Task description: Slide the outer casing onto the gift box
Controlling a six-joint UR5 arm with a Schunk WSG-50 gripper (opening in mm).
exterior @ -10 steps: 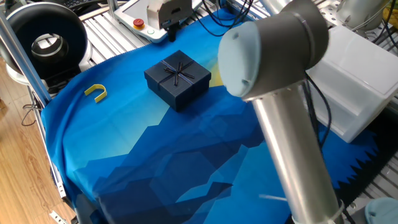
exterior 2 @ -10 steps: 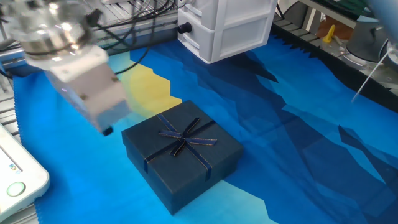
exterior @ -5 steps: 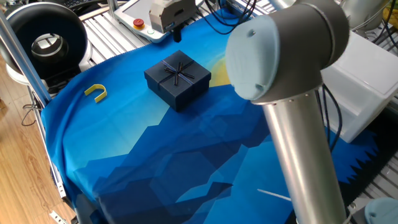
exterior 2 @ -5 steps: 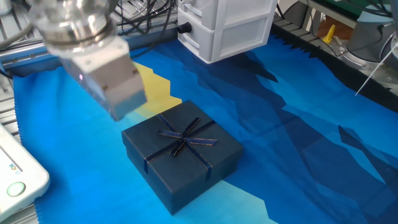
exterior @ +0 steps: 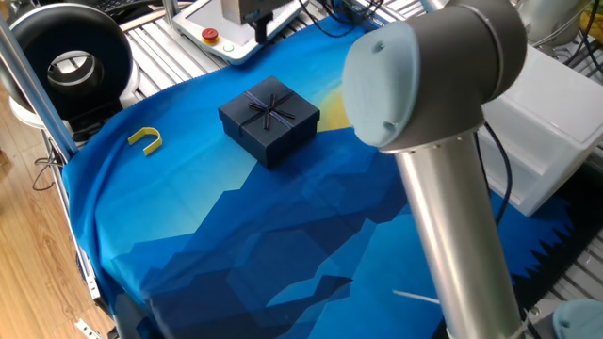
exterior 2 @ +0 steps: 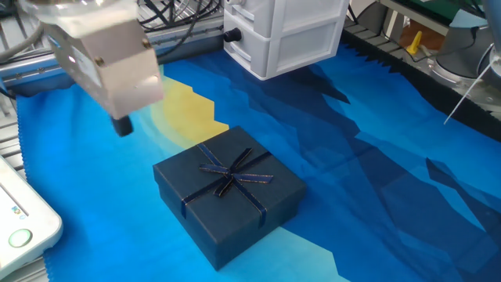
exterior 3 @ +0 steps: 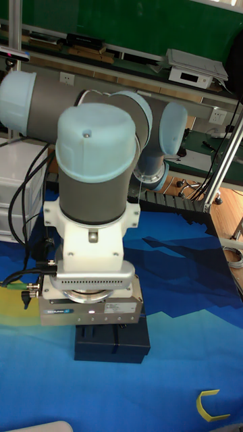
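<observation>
Outer casing point(exterior 2: 228, 193) sat on the blue cloth of the table point(exterior: 236, 245), ribbon cross and small bow point(exterior 2: 232, 172) facing up. From where I stood no separate tray showed; judged the gift box to be inside the casing already, or hidden, though I could not confirm either.

Hand point(exterior 2: 121, 125) hovered above the cloth, near the casing's far corner, clear of it and holding nothing. One dark fingertip point(exterior 2: 123, 127) showed below the pale housing; whether the fingers were apart or together, I could not tell. In the tall view the wrist body blocked most of the casing.

Handling judgement: casing looked like stiff card, light, matte, walls thin enough to bow if squeezed hard. Best hold probably across two opposite side walls, low down, away from the ribbon, which could snag or slip under a pad.

Also noted: yellow U-shaped piece point(exterior: 145, 140) well apart on the cloth; white drawer unit point(exterior 2: 286, 33) behind.
</observation>
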